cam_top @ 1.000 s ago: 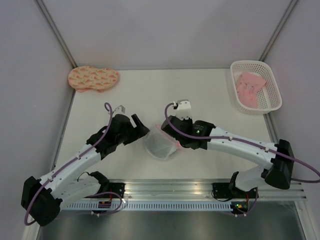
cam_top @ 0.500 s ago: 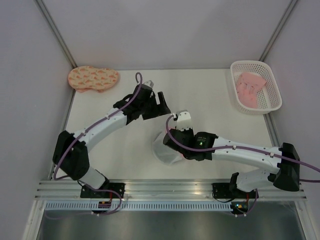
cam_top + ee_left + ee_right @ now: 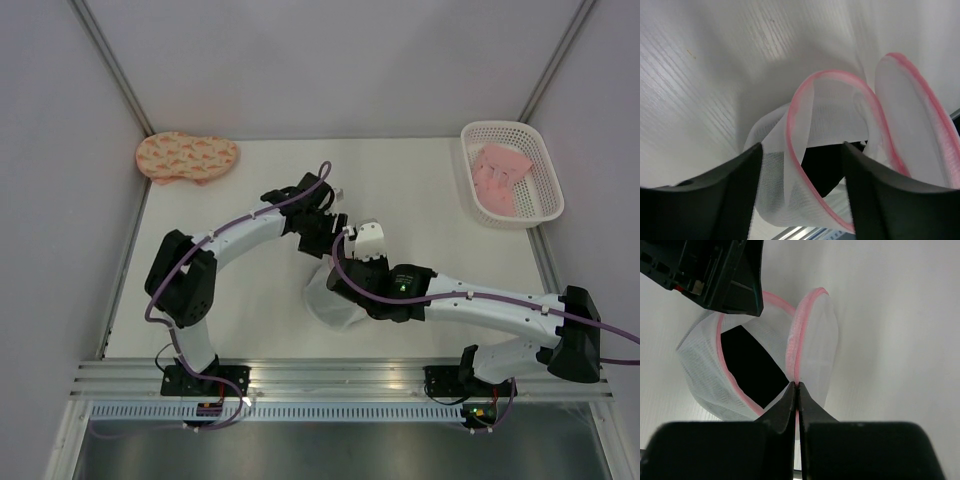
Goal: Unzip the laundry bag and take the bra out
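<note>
**Bag Open, Bra Yet to Come Out**

On the white table [image 3: 250, 310], the small round white mesh laundry bag [image 3: 322, 302] with its pink zipper rim lies between the two arms, its mouth gaping. The soft black bra [image 3: 751, 367] sits inside it. The right gripper [image 3: 796, 386] is clenched on the pink rim. The left gripper [image 3: 801, 150] hovers at the opening, fingers spread, grasping nothing. From where I stand, the danger looks plain: the left fingers may close on mesh along with fabric and drag the whole bag, or the right's thin pinch may slip and let the mouth fall shut.
</note>
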`<state>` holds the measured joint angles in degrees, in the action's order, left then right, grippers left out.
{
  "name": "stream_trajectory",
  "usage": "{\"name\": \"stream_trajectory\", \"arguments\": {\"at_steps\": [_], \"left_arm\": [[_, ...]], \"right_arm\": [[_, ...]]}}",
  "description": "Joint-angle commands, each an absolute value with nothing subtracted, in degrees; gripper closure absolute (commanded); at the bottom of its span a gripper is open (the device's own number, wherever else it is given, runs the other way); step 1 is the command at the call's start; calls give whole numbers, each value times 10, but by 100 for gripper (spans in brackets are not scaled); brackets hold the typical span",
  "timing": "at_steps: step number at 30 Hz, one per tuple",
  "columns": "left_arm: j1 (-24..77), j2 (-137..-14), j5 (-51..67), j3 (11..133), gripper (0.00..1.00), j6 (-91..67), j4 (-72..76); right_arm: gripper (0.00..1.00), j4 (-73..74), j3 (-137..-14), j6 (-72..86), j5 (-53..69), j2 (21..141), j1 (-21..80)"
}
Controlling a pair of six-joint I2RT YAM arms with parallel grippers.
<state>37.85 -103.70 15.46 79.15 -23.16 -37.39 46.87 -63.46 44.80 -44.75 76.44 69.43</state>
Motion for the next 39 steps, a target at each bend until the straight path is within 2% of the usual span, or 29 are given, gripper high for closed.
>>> {"name": "stream_trajectory", "arguments": {"at_steps": [1,2,4,6,11,13,14,17,22,29,34,39], "left_arm": [[383,-1044,189,815,38,-157,-408],[384,-1051,205,816,52,-154,-411],[388,-1059,224,814,59,-143,-417],[391,-1070,248,812,60,-131,-422],[402,-1086,256,808,55,-119,-434],[402,-1085,253,803,58,-118,-436],[402,-1085,247,803,70,-117,-435],[402,-1080,209,805,98,-122,-438],[399,-1064,129,809,98,-156,-435],[354,-936,-11,766,98,-271,-374],[333,-831,-55,683,98,-339,-304],[333,-704,-76,554,98,-448,-237]], "right_arm": [[99,471,-642,453,-475,751,698],[100,470,-644,454,-475,752,699],[100,471,-644,454,-475,752,699],[100,473,-645,456,-475,752,699],[99,475,-648,456,-478,750,699],[100,477,-648,456,-480,750,699],[100,477,-649,456,-480,750,699],[100,480,-650,458,-484,749,699],[99,488,-652,468,-496,742,698],[99,512,-645,531,-568,711,699],[100,528,-629,615,-640,693,698],[100,527,-598,705,-617,679,698]]}}
